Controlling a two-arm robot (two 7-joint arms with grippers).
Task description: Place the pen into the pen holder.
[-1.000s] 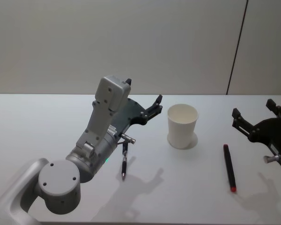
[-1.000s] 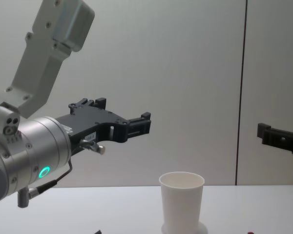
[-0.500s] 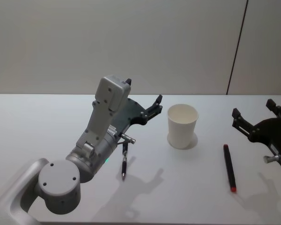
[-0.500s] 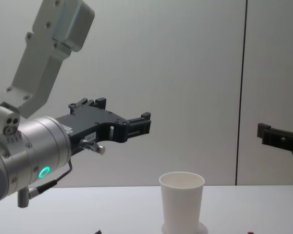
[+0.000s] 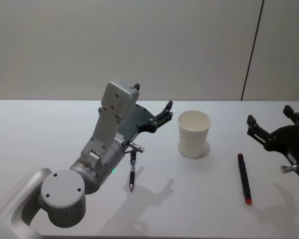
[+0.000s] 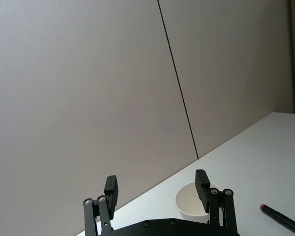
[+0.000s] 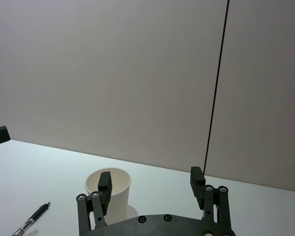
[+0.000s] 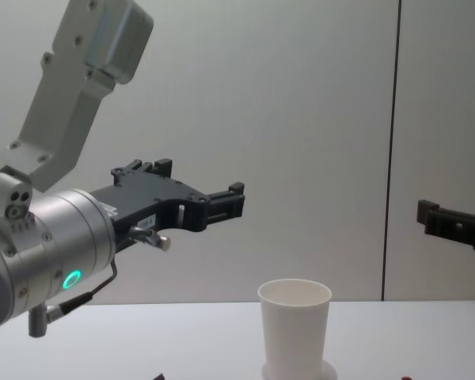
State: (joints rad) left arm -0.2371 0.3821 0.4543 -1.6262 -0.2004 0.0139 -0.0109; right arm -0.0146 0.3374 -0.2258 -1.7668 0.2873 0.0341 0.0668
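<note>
Presently, pre-grasp: we hold left gripper (image 6: 156, 183) and right gripper (image 7: 151, 178) jaws apart, empty. One pen (image 5: 132, 172) lies lower centre; pen holder (image 5: 194, 133) stands centre. Next, we judge: descend, clamp pen.

Plain white paper cup (image 5: 194, 134), upright, mouth up, empty. Slim black-and-silver pen (image 5: 132, 174) flat to its left, well apart. Thicker black pen (image 5: 244, 178) with red end flat to its right.
</note>
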